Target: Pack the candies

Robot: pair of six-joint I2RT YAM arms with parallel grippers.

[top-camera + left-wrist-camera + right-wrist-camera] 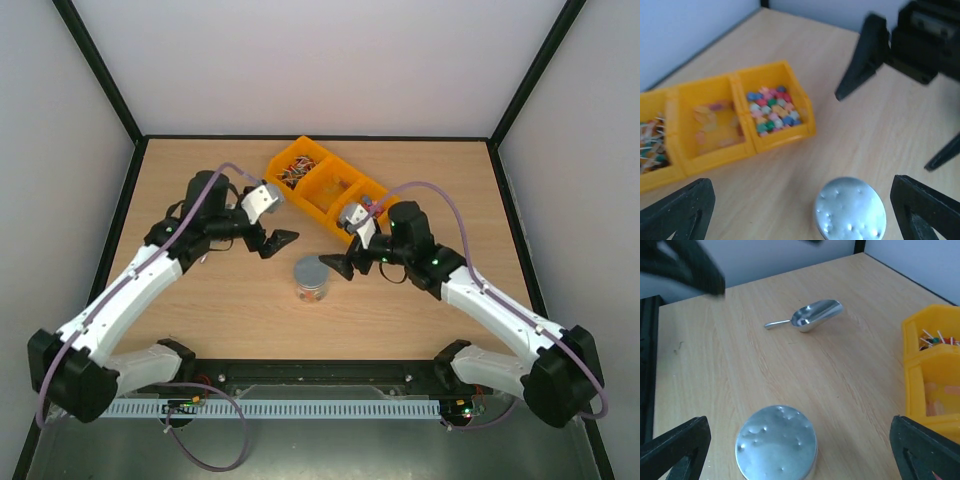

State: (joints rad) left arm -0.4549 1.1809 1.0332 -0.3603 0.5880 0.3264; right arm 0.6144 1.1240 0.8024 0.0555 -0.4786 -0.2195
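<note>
A small clear jar (311, 290) capped by a dimpled silver round lid (776, 442) stands on the pale wooden tabletop (220, 310) between the two arms. Coloured pieces show through its wall, so filling and closing both look done. The left pincer (277, 243) and the right pincer (338, 267) are both spread wide and hold nothing, one close on each side of the jar.

The loose candies (772, 110) lie in a yellow plastic three-compartment bin (785, 137), with pastel cubes, amber pieces and a red-white-dark mix each in its own compartment. A silver metal scoop (812, 315) lies well apart on the tabletop (on its side, bowl empty as far as I can see).

The task looks near its end. The next move, I judge, is to draw both arms back without nudging the jar. No brand, label or writing can be read.
</note>
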